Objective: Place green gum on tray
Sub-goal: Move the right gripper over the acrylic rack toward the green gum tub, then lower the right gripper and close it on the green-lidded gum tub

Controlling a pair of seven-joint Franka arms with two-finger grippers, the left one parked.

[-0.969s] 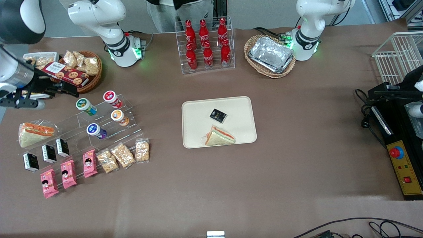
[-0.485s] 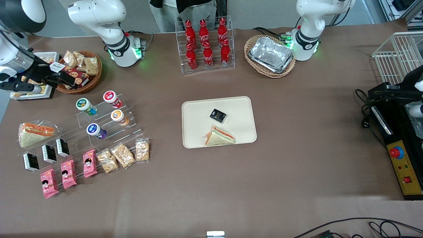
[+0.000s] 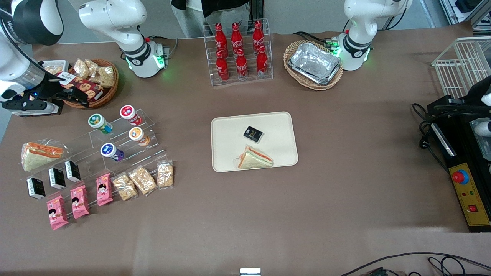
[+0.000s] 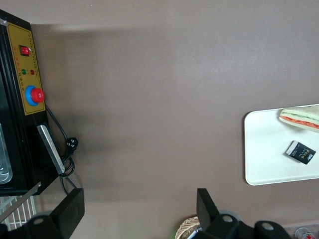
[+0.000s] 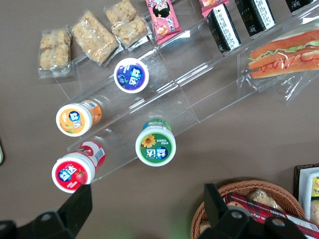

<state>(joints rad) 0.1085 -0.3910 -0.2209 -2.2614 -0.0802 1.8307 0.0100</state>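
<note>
Brown worktop (image 3: 345,191) shows the task barely begun: the hand (image 5: 149,219), fingers spread and empty, hovers above the green-rimmed, white-lidded cylindrical gum bottle (image 5: 155,145), which sits just below it on its clear acrylic rack (image 5: 199,94), well apart from the cream rectangular tray (image 3: 226,126).

**Open air above the green gum, neighbours close by**

The gripper (image 3: 73,96) hangs over the green gum, fingers spread. The green gum (image 3: 99,123) lies on the clear acrylic stand (image 3: 147,120) with nothing on its lid — the red-lidded bottle (image 3: 129,114) sits just beside it. Bare brown table (image 3: 184,115) runs to the tray (image 3: 226,126), where a black packet (image 3: 253,133) and a sandwich (image 3: 255,158) take room.
</note>
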